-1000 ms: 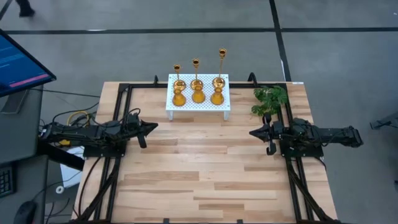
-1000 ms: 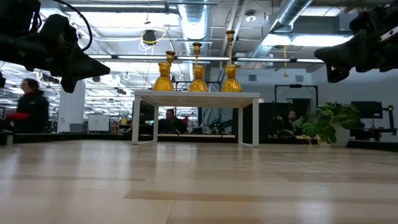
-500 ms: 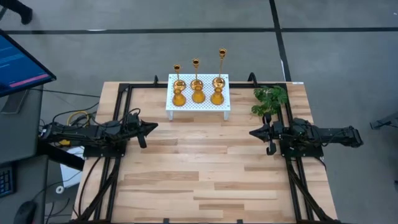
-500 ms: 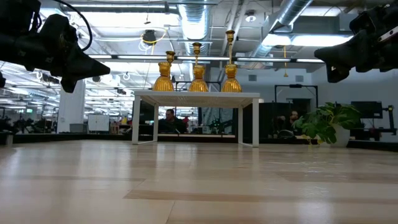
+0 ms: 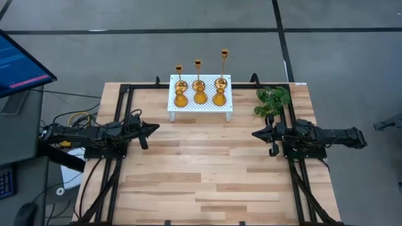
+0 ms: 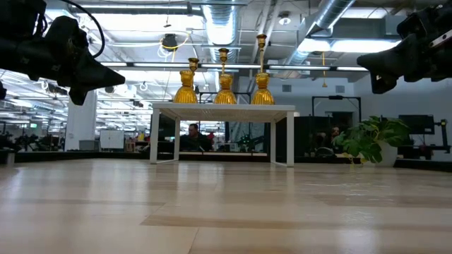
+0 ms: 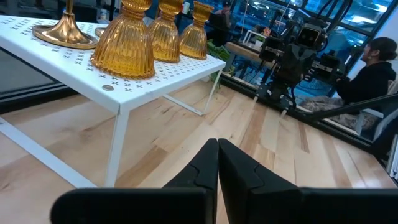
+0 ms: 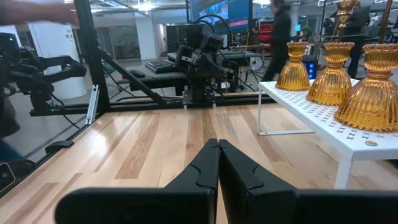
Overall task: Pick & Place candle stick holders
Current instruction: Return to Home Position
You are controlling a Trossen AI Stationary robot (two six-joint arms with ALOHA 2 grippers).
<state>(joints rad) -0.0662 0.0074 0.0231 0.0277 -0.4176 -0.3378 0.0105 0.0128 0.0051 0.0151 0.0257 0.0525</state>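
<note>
Six gold candle stick holders stand on a white perforated stand point(image 5: 200, 108) at the table's far middle: three short bulbous ones point(image 5: 200, 98) in the near row, three slim-stemmed sticks point(image 5: 198, 72) of rising height behind them. They also show in the low view point(image 6: 224, 90), the left wrist view point(image 7: 124, 46) and the right wrist view point(image 8: 370, 93). My left gripper point(image 5: 157, 127) is shut and empty above the table's left side. My right gripper point(image 5: 254, 134) is shut and empty above the right side. Both point toward the table's middle.
A green potted plant point(image 5: 272, 100) stands at the far right, close to my right arm. The wooden table top point(image 5: 201, 169) lies bare between and in front of the arms. A monitor point(image 5: 19, 63) stands off the table's left. People show in the room behind.
</note>
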